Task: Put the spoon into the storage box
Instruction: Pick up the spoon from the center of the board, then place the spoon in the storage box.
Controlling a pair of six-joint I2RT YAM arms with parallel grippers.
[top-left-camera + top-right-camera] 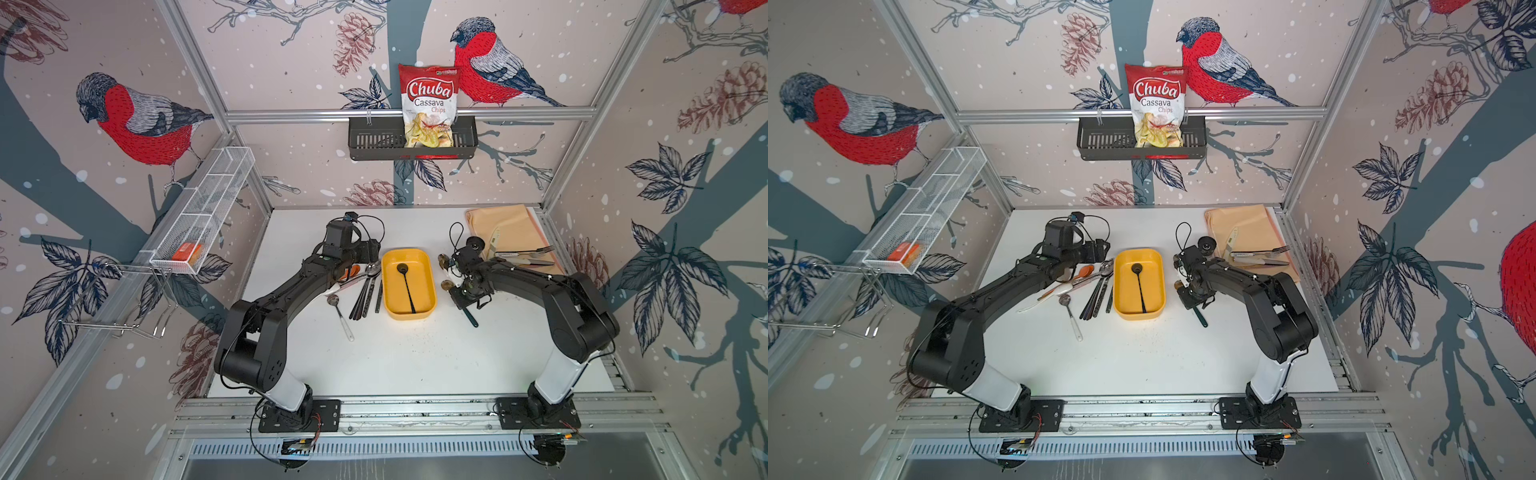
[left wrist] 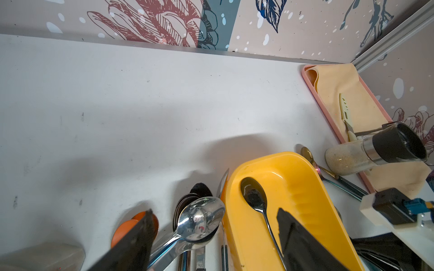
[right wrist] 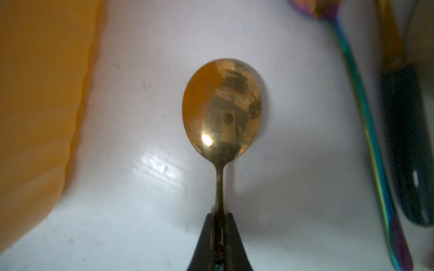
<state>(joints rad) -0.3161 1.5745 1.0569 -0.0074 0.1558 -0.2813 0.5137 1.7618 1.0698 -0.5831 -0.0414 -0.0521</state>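
A: Start at the right claw (image 3: 218,237). What has it got?

B: Its jaws are pinched together on the thin neck of a small gold metal spoon (image 3: 222,108), bowl pointing away from the wrist camera, low over the white table (image 3: 141,164).

A: And the left claw (image 2: 211,239)?

B: Spread wide, holding nothing (it hovers over a heap of mixed cutlery (image 1: 365,286) by the box).

A: Where's the box?

B: The shallow yellow plastic storage box (image 1: 428,286) sits between the arms, just beside the gripped spoon. A slim black spoon (image 1: 408,286) already lies inside.

A: So which step?

B: The grasp looks made, I'd say. Next calls for lifting clear of the low wall, carrying over the box, then letting go.
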